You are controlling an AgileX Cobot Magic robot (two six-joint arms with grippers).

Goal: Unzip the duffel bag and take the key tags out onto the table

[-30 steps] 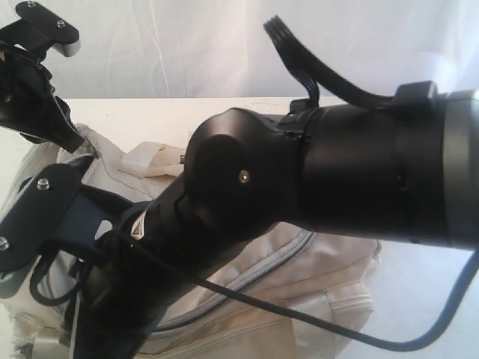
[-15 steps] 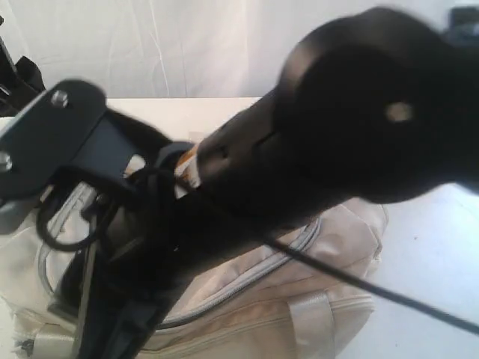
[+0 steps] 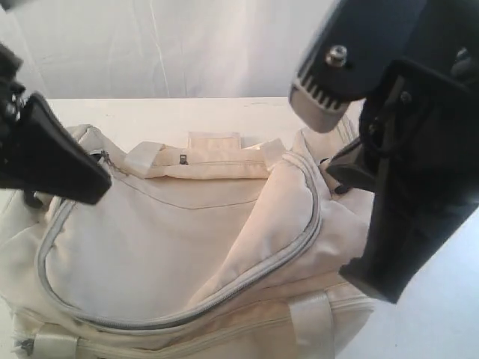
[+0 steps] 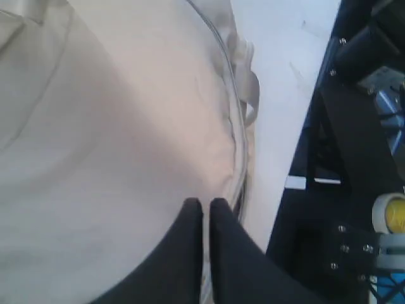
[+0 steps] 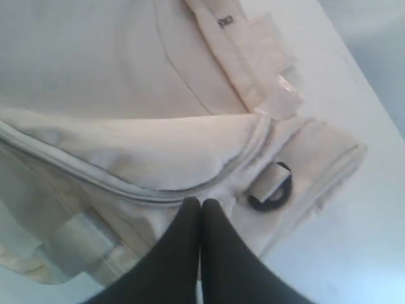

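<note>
Cream duffel bag lies zipped on the worktop; key tags unseen, presumably inside. I find left pincer closing at the zip, probably seeking the pull; right pincer clenched empty near the D-ring.

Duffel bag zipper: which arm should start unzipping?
Left, probably: the left gripper is closing beside the zipper end where what looks like the pull sits. The right gripper is by the D-ring, no pull visible there.

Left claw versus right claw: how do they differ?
The left claw is at one end of the duffel bag, the right claw at the other. The left claw's tips sit by the grey zipper, the right claw's beside a black D-ring. The right is shut, the left still closing.
</note>
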